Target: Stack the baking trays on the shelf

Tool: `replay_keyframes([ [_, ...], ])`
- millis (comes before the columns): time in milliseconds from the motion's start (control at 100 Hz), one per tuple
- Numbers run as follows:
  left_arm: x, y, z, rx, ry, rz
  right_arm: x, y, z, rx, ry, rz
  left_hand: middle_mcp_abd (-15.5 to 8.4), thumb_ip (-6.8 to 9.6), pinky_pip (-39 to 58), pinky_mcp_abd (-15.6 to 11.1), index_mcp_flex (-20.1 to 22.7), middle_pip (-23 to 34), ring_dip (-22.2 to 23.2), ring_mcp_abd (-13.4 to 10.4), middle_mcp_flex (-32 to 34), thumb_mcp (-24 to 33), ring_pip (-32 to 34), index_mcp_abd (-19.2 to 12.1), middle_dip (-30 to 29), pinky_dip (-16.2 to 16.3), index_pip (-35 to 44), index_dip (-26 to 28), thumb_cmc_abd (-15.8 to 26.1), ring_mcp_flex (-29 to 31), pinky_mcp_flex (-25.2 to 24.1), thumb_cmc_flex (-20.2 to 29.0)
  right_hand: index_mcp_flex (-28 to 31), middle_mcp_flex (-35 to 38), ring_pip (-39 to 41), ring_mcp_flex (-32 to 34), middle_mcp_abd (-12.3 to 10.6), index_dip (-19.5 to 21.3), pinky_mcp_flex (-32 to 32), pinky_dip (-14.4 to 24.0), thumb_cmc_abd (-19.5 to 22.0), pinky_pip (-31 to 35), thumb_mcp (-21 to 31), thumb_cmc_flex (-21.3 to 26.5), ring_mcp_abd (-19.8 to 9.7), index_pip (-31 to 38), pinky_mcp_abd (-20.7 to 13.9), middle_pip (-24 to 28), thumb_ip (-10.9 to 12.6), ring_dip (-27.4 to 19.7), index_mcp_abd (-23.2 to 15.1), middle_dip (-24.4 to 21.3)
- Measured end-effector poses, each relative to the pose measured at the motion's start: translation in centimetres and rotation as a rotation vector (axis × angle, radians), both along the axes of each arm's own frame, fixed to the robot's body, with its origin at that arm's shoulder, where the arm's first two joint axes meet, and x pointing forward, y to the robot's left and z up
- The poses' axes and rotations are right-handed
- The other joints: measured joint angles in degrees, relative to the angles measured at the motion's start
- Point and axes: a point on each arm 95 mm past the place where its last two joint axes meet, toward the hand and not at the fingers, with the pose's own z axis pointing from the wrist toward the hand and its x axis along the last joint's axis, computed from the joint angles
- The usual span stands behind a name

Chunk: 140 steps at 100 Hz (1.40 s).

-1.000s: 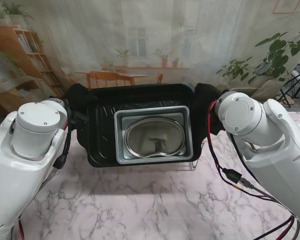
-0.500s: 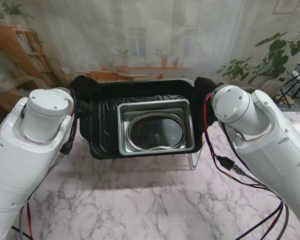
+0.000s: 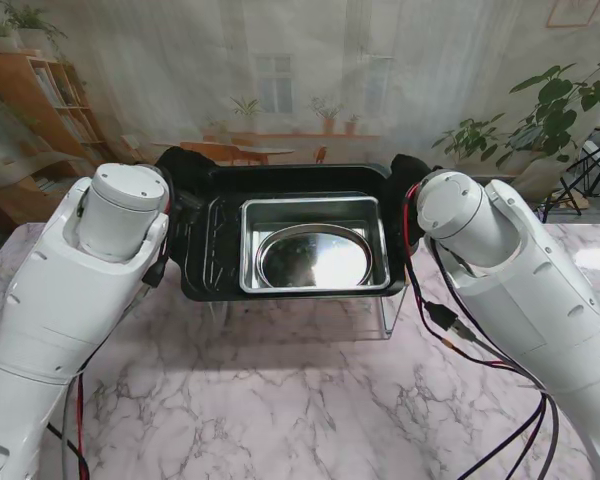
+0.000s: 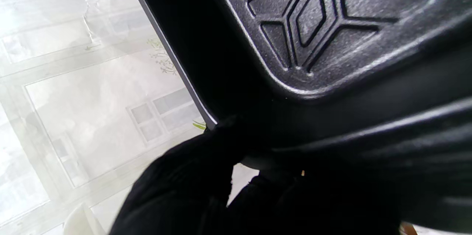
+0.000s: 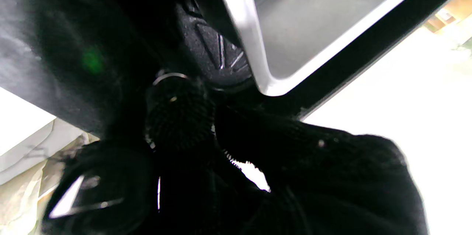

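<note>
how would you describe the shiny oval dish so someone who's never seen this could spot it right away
Start at the big black tray held up between the left hand and right hand over the marble table. Inside it sits a rectangular silver tray, and the oval dish lies in that. It is the only rounded, mirror-bright piece; both trays are rectangular.

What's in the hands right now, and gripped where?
Both hold the black baking tray by its short ends: left hand at its left rim, right hand at its right.
</note>
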Motion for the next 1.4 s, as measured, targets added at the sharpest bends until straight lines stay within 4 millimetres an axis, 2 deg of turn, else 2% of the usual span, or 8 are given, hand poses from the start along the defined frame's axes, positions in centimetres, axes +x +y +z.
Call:
replay_keyframes([
  [220,1.7,0.0,-1.3,-0.024,0.042,0.044,1.3,0.2,-1.0,0.006,-0.015,-0.032,-5.05,-0.17,2.49,0.0,0.71,0.56,0.62,-0.82,0.03,-0.69,1.2,0.0,0.05,1.7,-0.97,-1.54,-0.01,0.51,0.56,-0.67,-0.02,0.02,-0.09,0.0,-0.01,-0.7,-6.27,0.0,0.01,-0.43,0.0,0.0,0.07,0.08,0.0,-0.29,0.0,-0.03,-0.14,0.0],
  [620,3.7,0.0,-1.8,-0.032,0.049,0.081,2.9,0.5,-1.6,0.033,-0.016,-0.077,-12.74,-0.17,3.34,0.0,0.73,0.56,0.67,-2.08,0.03,-0.8,1.73,0.16,0.05,2.33,-1.49,-1.78,-0.01,0.52,0.75,-1.23,0.06,0.13,-0.18,0.0,-0.01,-1.49,-8.48,-0.58,0.03,-1.48,0.0,0.01,0.14,0.11,0.0,-0.31,0.0,-0.07,-0.3,-0.65],
  [860,4.6,-0.1,-2.1,-0.052,0.054,0.096,3.3,0.6,-2.0,0.032,-0.024,-0.095,-19.77,-0.02,2.59,0.0,0.79,0.56,0.51,-2.35,0.02,-0.53,1.73,-0.21,0.05,1.63,-1.33,-1.43,1.99,0.43,-0.08,-0.97,-0.03,0.12,-0.56,0.0,0.31,-1.49,-8.96,-2.64,0.15,-2.82,-0.23,0.01,0.59,0.12,0.02,-0.32,0.0,-1.68,-0.35,-0.94],
  [1050,5.1,0.0,-2.5,-0.087,0.064,0.098,3.3,0.7,-2.3,0.015,-0.026,-0.102,-20.63,0.0,1.96,-0.04,0.72,0.48,0.48,-3.0,-2.69,-3.49,0.91,-0.44,-0.18,2.63,-2.06,-1.52,3.4,-2.76,-4.12,0.36,-1.14,-1.33,-2.12,0.39,0.73,-2.38,-9.18,-5.52,2.29,-4.7,-2.17,0.01,0.56,0.13,0.39,-0.44,0.0,-3.58,-0.35,-2.01],
  [1140,5.4,0.0,-2.7,-0.138,0.073,0.099,3.3,0.7,-2.6,0.012,-0.024,-0.109,-20.62,0.0,-7.55,-1.08,0.71,-1.07,0.06,-2.91,-5.97,-6.41,-2.25,-0.98,-0.25,1.99,-1.96,-1.38,4.04,-7.52,-9.41,0.99,-1.71,-1.68,-2.38,0.81,0.82,-2.47,-9.23,-6.64,2.32,-5.35,-2.74,0.01,0.55,0.14,0.39,-0.46,0.0,-3.94,-0.35,-2.39],
  [1240,5.7,0.0,-2.9,-0.165,0.085,0.11,3.3,0.8,-2.8,0.014,-0.019,-0.118,-20.99,0.73,-10.07,-1.28,0.31,-1.82,0.03,-2.91,-7.85,-10.16,-2.82,-1.09,-0.28,1.97,-1.94,-0.36,4.81,-10.17,-12.26,1.32,-2.66,-3.18,-4.87,1.24,1.04,-2.47,-10.23,-7.56,3.1,-7.26,-3.03,0.01,0.27,0.15,0.59,-0.68,0.5,-4.45,-0.38,-3.73],
  [1330,5.8,-0.3,-3.1,-0.155,0.083,0.106,3.3,1.0,-3.0,0.017,-0.018,-0.117,-20.99,1.73,-11.91,-3.75,-0.87,-2.57,0.02,-3.27,-10.39,-13.38,-3.18,-1.11,-0.91,1.97,-2.44,0.12,5.68,-13.76,-15.55,1.73,-4.06,-4.49,-6.39,0.39,1.27,-2.47,-11.32,-7.61,4.1,-7.2,-4.46,0.01,-0.23,0.34,0.96,-1.31,0.56,-4.51,-0.52,-4.51],
  [1400,5.9,-0.4,-3.1,-0.157,0.081,0.102,3.3,1.1,-3.0,0.018,-0.02,-0.119,-21.1,1.83,-13.37,-7.61,-1.14,-2.62,-0.64,-5.44,-12.63,-15.71,-4.24,-1.13,-2.57,2.19,-3.41,0.59,5.69,-16.04,-17.98,1.77,-4.8,-5.74,-7.84,-1.13,1.78,-2.48,-12.87,-7.66,5.78,-6.41,-7.32,0.01,-0.69,0.38,1.59,-1.36,1.49,-4.53,-0.54,-5.24],
])
